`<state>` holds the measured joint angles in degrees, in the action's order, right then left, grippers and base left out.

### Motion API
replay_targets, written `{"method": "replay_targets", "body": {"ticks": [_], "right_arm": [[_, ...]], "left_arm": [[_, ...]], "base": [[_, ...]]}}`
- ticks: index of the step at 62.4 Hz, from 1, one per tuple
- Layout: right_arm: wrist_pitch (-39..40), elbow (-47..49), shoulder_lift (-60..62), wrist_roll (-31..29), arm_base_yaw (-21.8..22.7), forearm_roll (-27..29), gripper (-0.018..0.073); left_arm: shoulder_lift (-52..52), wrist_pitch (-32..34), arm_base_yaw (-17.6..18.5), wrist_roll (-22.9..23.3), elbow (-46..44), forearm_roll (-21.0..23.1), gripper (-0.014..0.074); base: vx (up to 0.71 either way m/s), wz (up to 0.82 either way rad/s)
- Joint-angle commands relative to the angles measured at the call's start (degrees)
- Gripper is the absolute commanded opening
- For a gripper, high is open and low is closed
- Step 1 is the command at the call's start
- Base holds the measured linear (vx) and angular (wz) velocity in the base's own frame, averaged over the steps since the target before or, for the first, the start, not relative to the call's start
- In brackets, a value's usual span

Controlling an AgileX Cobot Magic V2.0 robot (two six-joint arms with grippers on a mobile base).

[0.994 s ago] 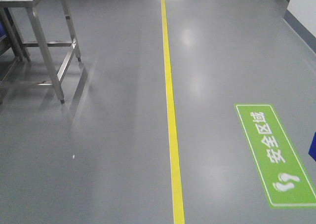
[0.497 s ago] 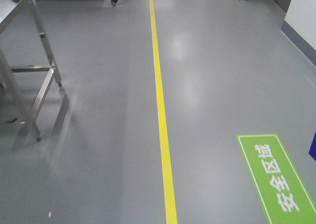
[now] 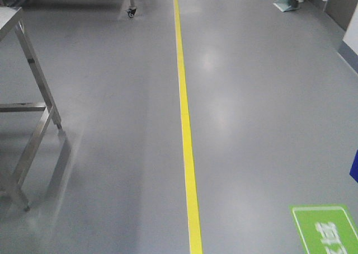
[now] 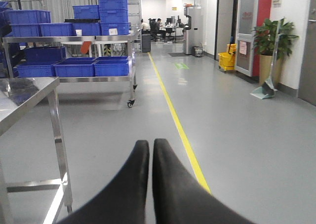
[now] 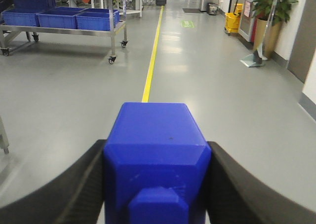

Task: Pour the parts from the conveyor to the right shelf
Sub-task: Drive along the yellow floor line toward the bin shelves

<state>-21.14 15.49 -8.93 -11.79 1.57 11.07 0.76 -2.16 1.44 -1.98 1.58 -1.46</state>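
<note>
Right arm: your right gripper is clenched on the part, a bright-blue block. One black finger presses against each side, and the block's small square knob faces the wrist camera. The block is carried in the air above the grey floor. In the right wrist view it covers the near end of the yellow line.

Left arm: your left gripper has its fingers pressed tip to tip with nothing between them. In its wrist view it sits just left of the yellow line.

Surroundings, taken from the yellow line:
- Left, near: a bare steel table on angle legs.
- Left, farther along: a wheeled steel rack carrying blue bins, with more bins stacked above.
- Right, near: the corner of a green floor sign.
- Right, far, by the wall: a yellow mop bucket and a potted plant.
</note>
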Motion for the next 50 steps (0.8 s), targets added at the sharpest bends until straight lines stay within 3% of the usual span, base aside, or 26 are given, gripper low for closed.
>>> {"method": "replay_targets", "body": {"ticks": [1, 50], "right_arm": [[4.47, 1.7, -0.51, -0.31, -0.08, 0.09, -0.0009], [4.47, 1.7, -0.51, -0.31, -0.08, 0.09, -0.0009]], "left_arm": [[0.75, 4.29, 0.03, 0.16, 1.75, 0.16, -0.0006], [0.75, 4.29, 0.03, 0.16, 1.75, 0.16, -0.0006]], "base": [[0.76, 0.14], [0.76, 0.05]]}}
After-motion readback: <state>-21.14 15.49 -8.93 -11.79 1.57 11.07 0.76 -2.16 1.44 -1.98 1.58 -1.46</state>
